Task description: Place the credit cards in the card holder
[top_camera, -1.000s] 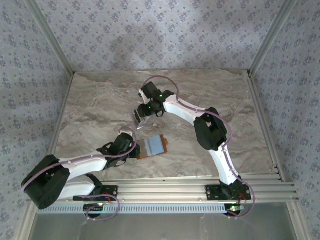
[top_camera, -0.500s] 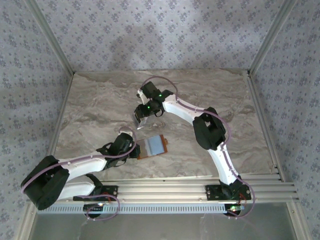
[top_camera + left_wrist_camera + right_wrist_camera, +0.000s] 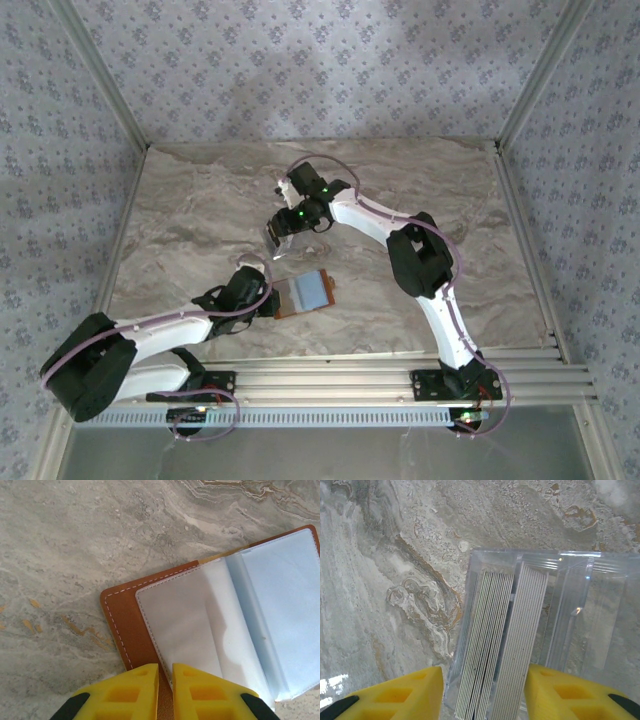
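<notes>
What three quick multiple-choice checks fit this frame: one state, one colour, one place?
1. How is the card holder?
A) open, lying on the table
B) folded shut
C) lifted in the air

2. What colour is its cover?
A) black
B) brown
C) red

3. Where are the credit cards?
A) spread flat beside the holder
B) tucked into its sleeves
C) on edge in a clear box between the right gripper fingers

Key:
1 A: the sleeves lie spread open on the marble.
2 B: a stitched brown border rims the sleeves.
3 C: the right wrist view shows the card edges inside the clear walls, with a yellow finger on either side.
</notes>
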